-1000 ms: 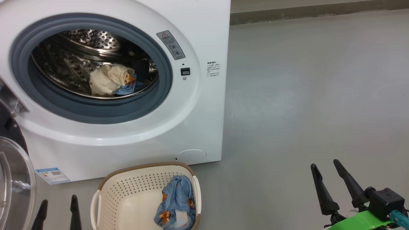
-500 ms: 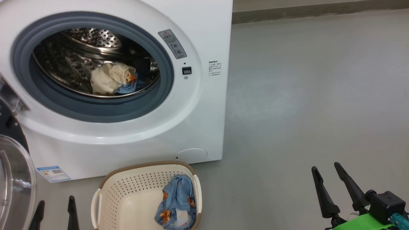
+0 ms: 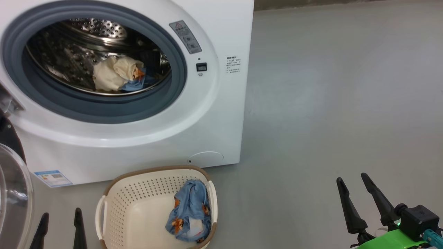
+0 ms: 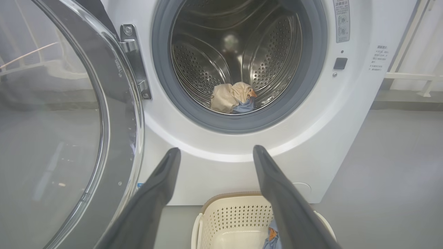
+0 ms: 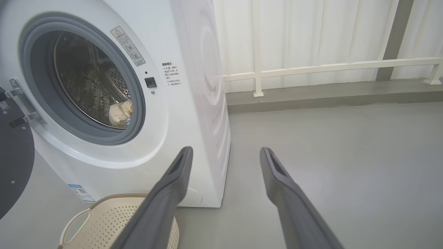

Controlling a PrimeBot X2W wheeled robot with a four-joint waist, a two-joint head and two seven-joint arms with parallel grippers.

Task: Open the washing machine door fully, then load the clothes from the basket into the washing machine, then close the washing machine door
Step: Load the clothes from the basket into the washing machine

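The head camera has dipped slightly since a second ago; nothing itself has shifted. The left gripper, spread and empty, stands just left of the basket, whose blue clothes lie against its right wall. The right gripper, also spread and empty, is well off to the right. The washing machine door hangs open at the left.

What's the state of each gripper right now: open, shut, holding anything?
Left gripper: open, holding nothing.
Right gripper: open, holding nothing.
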